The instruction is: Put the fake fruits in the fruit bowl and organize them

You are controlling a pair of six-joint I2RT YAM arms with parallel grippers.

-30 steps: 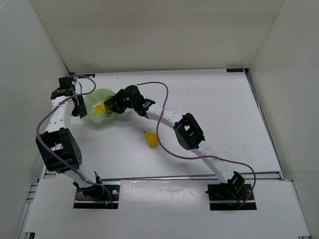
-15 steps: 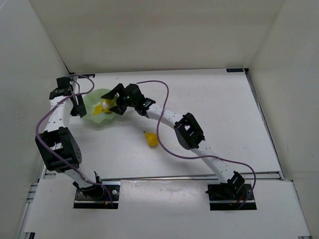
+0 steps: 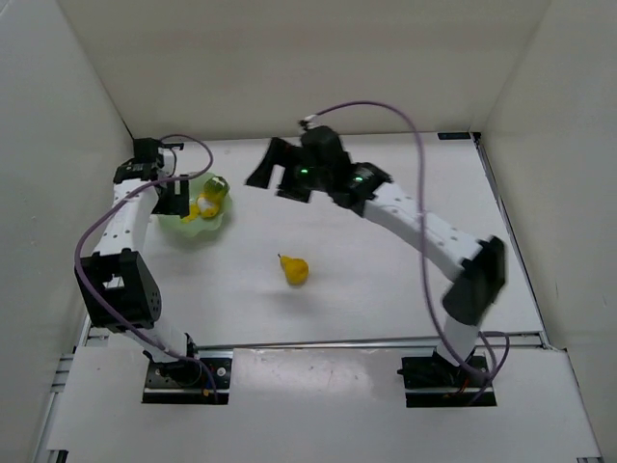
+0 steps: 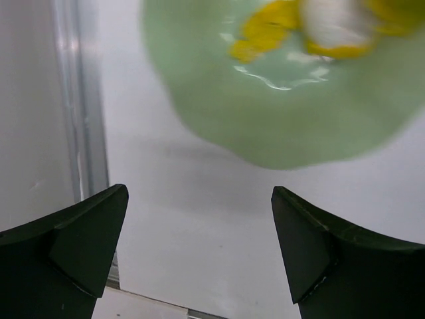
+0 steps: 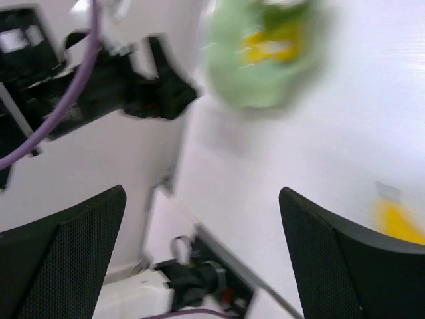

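Near the far-left corner of the white tabletop (image 3: 415, 260): a pale translucent green bowl with a wavy, scalloped rim (image 3: 176, 220). Inside it, a yellow-and-white roundish plastic piece (image 3: 202, 205), and against the bowl's far right rim a round olive-green plastic fruit (image 3: 218, 188), the two just beside each other, touching or nearly so. Not yet in: a yellow plastic pear (image 3: 294, 271), lying alone about mid-tabletop, somewhat toward the near edge, well apart from the bowl. Two of three fruits placed, then, judging by how things lie; one left to fetch, with perhaps some tidying in the bowl after that. At the bowl's left rim, the left gripper (image 3: 174, 198), fingers spread wide with nothing between them; from its wrist view, only bare tabletop between the jaws, with the bowl (image 4: 285, 126) and the yellow-and-white piece (image 4: 325, 26) just beyond. Farther right, raised over the far middle of the tabletop, the right gripper (image 3: 275, 172), also spread wide and empty, apart from both bowl and pear. From its blurred wrist view, bowl (image 5: 252, 80) ahead and pear (image 5: 398, 222) off to one side, nothing between the fingers.
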